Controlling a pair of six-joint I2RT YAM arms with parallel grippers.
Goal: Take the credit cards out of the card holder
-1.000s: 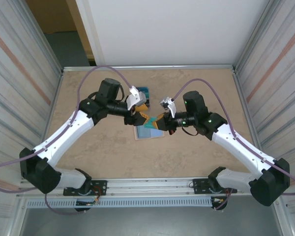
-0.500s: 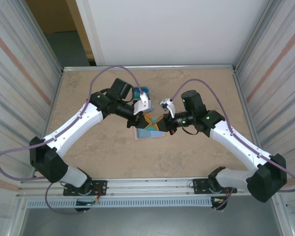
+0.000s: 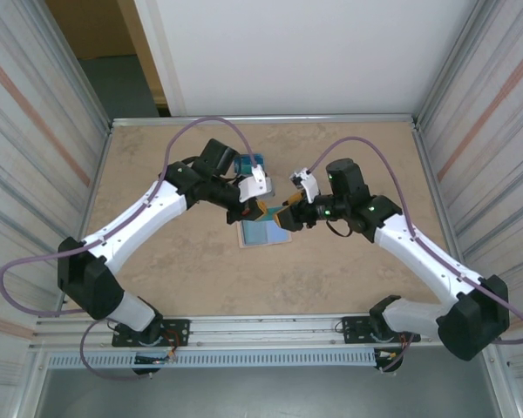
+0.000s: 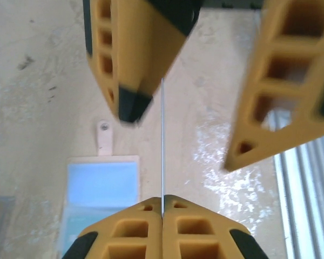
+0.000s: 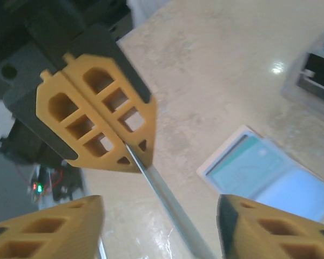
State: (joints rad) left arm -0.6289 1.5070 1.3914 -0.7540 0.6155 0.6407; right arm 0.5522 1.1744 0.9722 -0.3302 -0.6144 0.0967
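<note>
Handover of card [image 4: 162,135] just done: clamped tight now in left gripper [image 4: 162,200], let go by wide-open right gripper [image 5: 161,208]; out of card holder [image 4: 102,183], ready for putting down

Bright, even light; glare glints on the table [image 5: 233,63], close fingers [image 5: 43,233] blur.

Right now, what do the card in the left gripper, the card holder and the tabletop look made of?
Card: thin, stiff, probably plastic; edge-on it shows as a straight line in the shut left gripper. Card holder: tan rim and tab look like leather or imitation; pale-blue lining smooth, perhaps vinyl. Tabletop: beige, marbled, glossy with glare; laminate or polished stone, hard to tell.
</note>
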